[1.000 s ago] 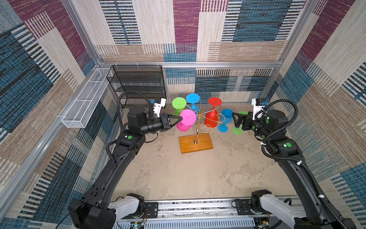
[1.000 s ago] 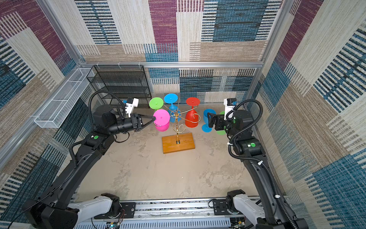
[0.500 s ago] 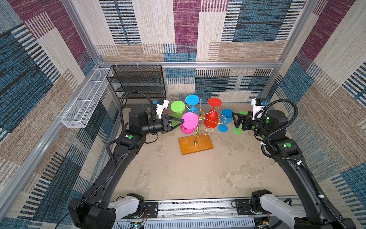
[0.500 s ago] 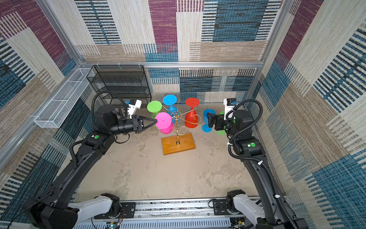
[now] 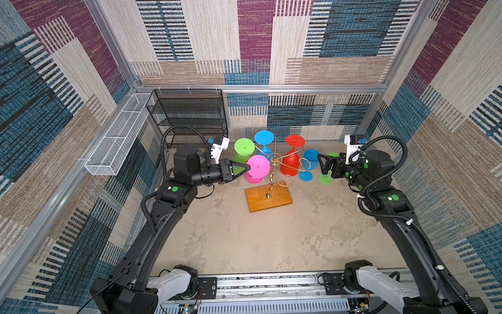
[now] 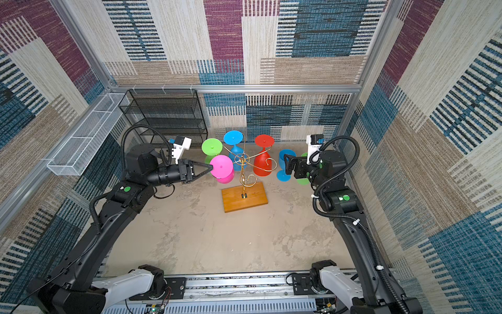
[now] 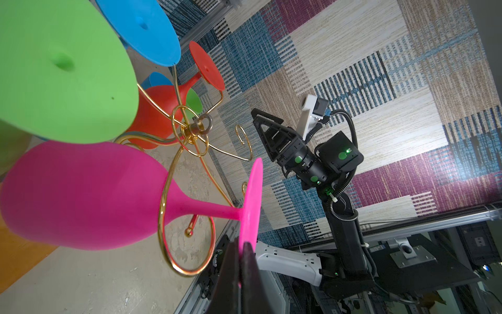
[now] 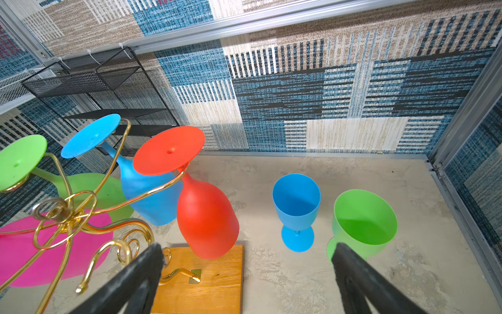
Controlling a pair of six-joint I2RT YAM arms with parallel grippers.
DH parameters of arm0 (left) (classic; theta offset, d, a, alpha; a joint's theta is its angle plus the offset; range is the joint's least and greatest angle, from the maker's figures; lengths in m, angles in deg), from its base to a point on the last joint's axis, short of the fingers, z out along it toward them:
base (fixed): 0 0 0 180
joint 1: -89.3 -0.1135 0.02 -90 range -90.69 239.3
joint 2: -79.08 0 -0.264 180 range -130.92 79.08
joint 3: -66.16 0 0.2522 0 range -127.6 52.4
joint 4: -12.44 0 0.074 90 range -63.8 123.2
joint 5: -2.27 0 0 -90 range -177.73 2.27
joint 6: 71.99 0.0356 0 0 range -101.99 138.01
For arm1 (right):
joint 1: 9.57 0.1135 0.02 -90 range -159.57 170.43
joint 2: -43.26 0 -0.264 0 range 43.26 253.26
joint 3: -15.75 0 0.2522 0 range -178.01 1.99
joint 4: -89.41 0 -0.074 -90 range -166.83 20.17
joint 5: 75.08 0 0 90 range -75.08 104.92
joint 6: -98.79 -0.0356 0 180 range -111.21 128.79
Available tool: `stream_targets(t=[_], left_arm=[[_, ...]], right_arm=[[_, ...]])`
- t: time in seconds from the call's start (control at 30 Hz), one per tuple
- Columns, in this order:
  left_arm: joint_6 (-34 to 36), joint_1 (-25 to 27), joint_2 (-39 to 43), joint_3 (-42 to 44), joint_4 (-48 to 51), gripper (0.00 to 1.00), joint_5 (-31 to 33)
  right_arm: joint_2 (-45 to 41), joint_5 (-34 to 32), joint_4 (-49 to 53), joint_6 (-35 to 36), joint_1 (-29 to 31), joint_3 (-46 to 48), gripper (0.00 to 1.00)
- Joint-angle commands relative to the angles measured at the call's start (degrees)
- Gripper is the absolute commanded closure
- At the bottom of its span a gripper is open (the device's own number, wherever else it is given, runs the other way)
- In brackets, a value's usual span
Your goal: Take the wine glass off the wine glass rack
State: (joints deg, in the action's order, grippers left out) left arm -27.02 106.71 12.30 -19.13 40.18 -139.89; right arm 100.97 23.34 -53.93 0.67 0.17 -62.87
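Magenta plastic wine glass (image 7: 81,195) hangs bowl-down and tilted on the thin gold wire rack (image 5: 279,199) with its orange-brown wooden base. The stem is threaded through a curled scroll arm on the side facing the left arm, so the glass is not yet free. The left gripper (image 7: 240,252) is clenched on the rim of the glass's flat foot disc, pinching only its thin edge. The right gripper (image 5: 322,166) stands spread wide and empty on the opposite side of the rack, near an upright blue plastic goblet (image 8: 296,201) on the table. The step in hand looks like drawing the foot outward along the scroll arm, away from the central post, until the stem clears the wire's open end. This is best done slowly and in line with the arm, since an edge pinch could let the heavy bowl swing or twist loose. A snagged stem could also drag the light rack. The lime-green plastic wine glass (image 5: 244,146) hanging just beside it needs clearance too. Compared with a second ago, the left gripper and the pink foot sit slightly lower, with hardly any change over the last half second, and the right arm has not moved.
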Motion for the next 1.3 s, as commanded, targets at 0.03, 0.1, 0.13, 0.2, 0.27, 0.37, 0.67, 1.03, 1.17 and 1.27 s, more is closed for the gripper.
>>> stream_targets(t=[0.03, 0.1, 0.13, 0.2, 0.27, 0.37, 0.67, 1.03, 1.17, 1.27], left_arm=[[0.5, -0.4, 0.6, 0.2, -0.7, 1.00, 1.8], [0.3, -0.5, 0.7, 0.4, -0.8, 1.00, 2.0], [0.1, -0.7, 0.6, 0.6, -0.9, 1.00, 1.7], [-0.6, -0.9, 0.4, 1.0, -1.4, 1.00, 0.9], [-1.6, -1.0, 0.3, 1.6, -2.5, 1.00, 0.2], [-2.5, -1.2, 0.1, 2.0, -3.3, 1.00, -0.6], [-3.7, -1.2, -0.2, 1.4, -4.2, 1.00, -3.1], [-3.7, -1.1, -1.4, -0.2, -3.6, 1.00, -5.3], [-3.1, -1.1, -1.4, -1.2, -2.5, 1.00, -5.7], [-1.7, -1.1, -1.9, -2.4, -0.2, 1.00, -7.1]], right_arm=[[0.1, 0.5, -2.1, -0.7, 0.1, -0.3, 0.01], [0.1, 0.5, -2.2, -0.6, 0.0, -0.3, 0.01], [0.2, 0.5, -2.2, -0.6, 0.1, -0.3, 0.01], [0.3, 0.5, -2.2, -0.6, 0.1, -0.3, 0.01], [0.3, 0.5, -2.2, -0.4, 0.1, -0.2, 0.01], [0.2, 0.4, -2.2, -0.5, 0.1, -0.2, 0.01], [0.0, 0.2, -2.2, -0.6, 0.1, 0.2, 0.01], [0.1, 0.3, -2.5, -0.8, 0.0, 0.3, 0.01], [0.1, 0.2, -2.4, -0.8, 0.1, 0.3, 0.01], [0.1, 0.2, -2.5, -0.7, 0.1, 0.3, 0.01]])
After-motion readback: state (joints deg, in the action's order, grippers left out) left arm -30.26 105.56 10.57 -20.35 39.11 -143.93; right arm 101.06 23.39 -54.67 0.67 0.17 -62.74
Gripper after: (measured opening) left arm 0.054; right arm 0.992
